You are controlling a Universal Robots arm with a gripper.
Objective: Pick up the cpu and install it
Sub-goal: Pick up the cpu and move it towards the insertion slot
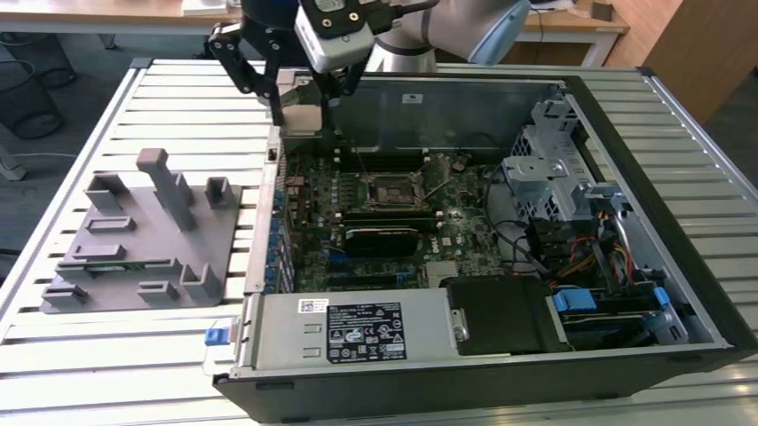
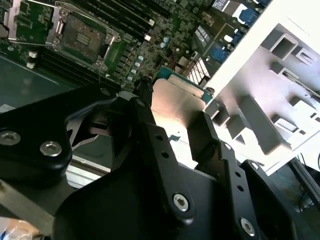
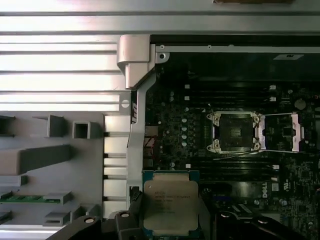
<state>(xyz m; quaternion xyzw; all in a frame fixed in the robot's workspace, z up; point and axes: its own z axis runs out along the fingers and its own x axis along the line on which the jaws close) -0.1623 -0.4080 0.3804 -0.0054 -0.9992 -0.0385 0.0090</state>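
I note end effector (image 2: 175, 112) clamped on the cpu (image 3: 170, 200); open socket (image 1: 391, 191) lies well apart, toward the exterior view's right.

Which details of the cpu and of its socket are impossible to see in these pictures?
1. Underside of the cpu: it faces away from the camera in both wrist views, so its contacts are hidden.
2. One edge of the cpu, first wrist view: covered by the pincer and cut off by the picture's border.
3. Pins of the socket, exterior view: too small to check.
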